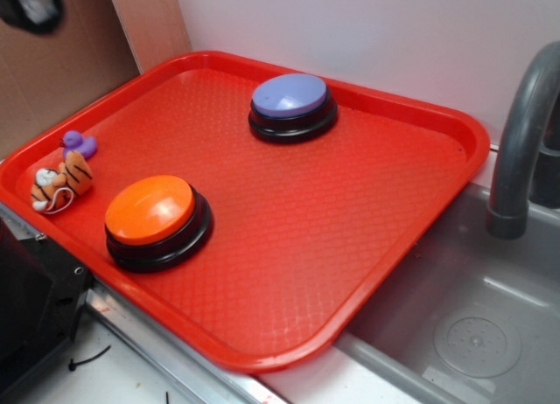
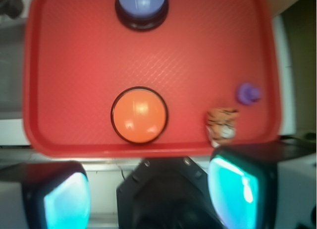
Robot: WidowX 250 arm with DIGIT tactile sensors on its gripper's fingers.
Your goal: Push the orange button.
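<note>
The orange button [image 1: 150, 210], a glossy orange dome on a black round base, sits near the front left of the red tray [image 1: 350, 247]. In the wrist view the orange button [image 2: 139, 115] lies near the tray's [image 2: 74, 65] near edge, ahead of my gripper [image 2: 153, 194]. The gripper hangs high above the counter, short of the tray, open and empty, with its teal pads [image 2: 67, 204] wide apart. The gripper is mostly out of the exterior view.
A lavender-topped button [image 1: 291, 105] stands at the tray's back. A small tiger toy [image 1: 59, 181] and a purple toy [image 1: 79, 144] lie at the tray's left edge. A grey sink [image 1: 472, 325] with faucet [image 1: 521, 142] is to the right. The robot's black base [image 1: 35, 308] is front left.
</note>
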